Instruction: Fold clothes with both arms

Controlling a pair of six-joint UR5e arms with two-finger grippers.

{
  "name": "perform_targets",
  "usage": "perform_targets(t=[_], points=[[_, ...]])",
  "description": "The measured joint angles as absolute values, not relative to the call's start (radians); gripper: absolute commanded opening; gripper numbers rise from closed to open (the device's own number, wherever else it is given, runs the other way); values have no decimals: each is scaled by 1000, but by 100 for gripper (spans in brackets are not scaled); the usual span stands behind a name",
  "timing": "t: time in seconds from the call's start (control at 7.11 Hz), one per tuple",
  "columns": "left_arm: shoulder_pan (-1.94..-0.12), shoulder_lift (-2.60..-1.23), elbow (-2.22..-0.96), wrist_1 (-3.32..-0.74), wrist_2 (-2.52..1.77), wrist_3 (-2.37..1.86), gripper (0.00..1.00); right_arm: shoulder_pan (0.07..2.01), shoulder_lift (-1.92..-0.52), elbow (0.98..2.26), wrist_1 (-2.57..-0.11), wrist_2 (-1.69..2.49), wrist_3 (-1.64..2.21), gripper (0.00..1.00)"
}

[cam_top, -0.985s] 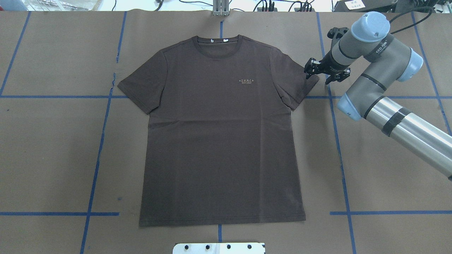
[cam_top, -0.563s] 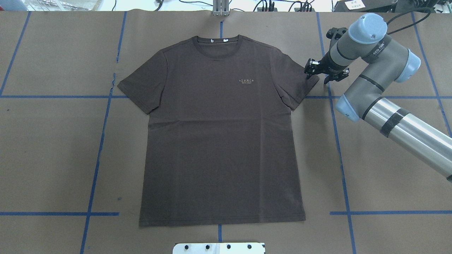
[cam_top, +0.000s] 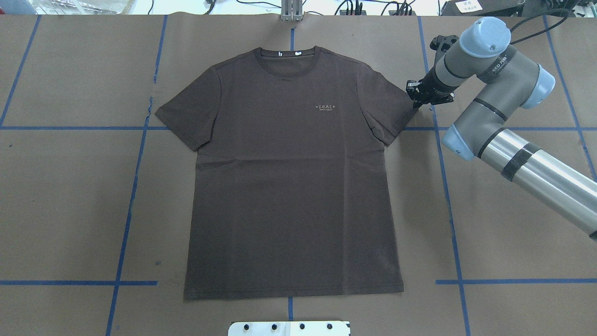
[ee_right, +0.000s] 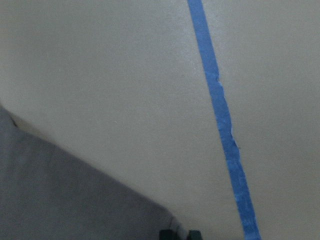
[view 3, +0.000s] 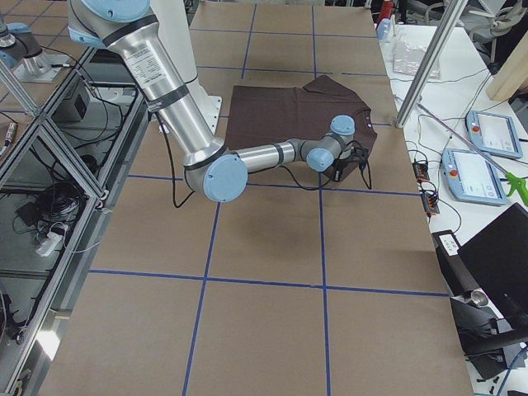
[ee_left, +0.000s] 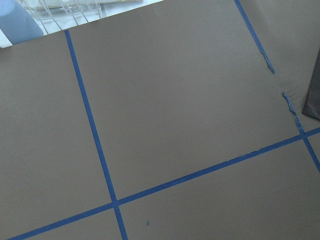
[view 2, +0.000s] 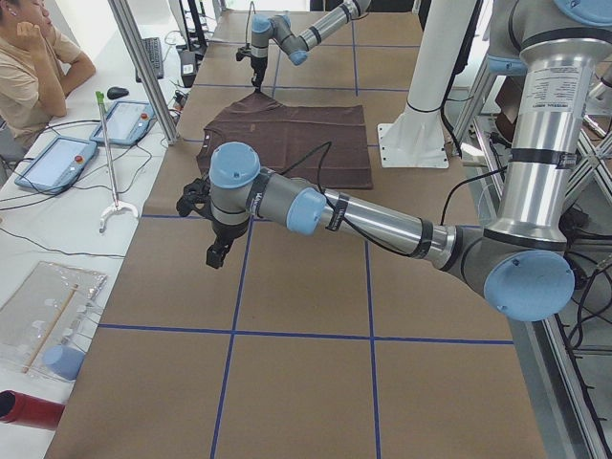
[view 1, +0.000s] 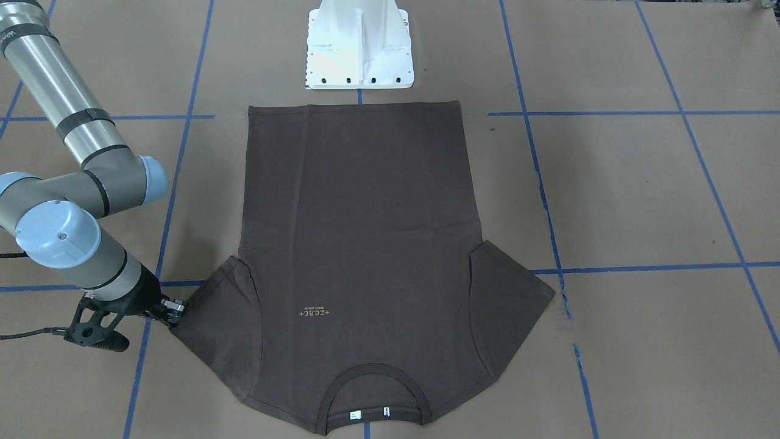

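Sleeve corner of T-shirt [cam_top: 289, 186] seems pinched in narrow right end effector [cam_top: 416, 101]; left end effector [view 2: 215, 254], well apart, grip indiscernible.

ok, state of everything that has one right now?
T-shirt: flat, unfolded, print side up.
right gripper: fingers closed on the T-shirt's sleeve tip, sleeve lying flat.
left gripper: clear of the T-shirt; open or shut, cannot tell.

Brown table [cam_top: 70, 210], blue tape lines [cam_top: 131, 210]
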State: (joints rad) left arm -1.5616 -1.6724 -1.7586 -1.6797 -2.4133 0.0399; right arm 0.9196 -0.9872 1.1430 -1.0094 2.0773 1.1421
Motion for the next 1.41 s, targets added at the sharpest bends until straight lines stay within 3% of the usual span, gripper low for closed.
perform_targets(t=[0.98, 1.13, 1.41], points=[[-1562, -1639, -1807, -1680, -2414, 38, 100, 806, -786, 1129, -1019, 1961, 1305, 0], [-1562, -1638, -1815, -1679, -2414, 36, 100, 791, -772, 1119, -1019, 1935, 1310, 99], [-1559, -1637, -1815, -1680, -2433, 28, 100, 784, -741, 1084, -1023, 1919, 1310, 100]])
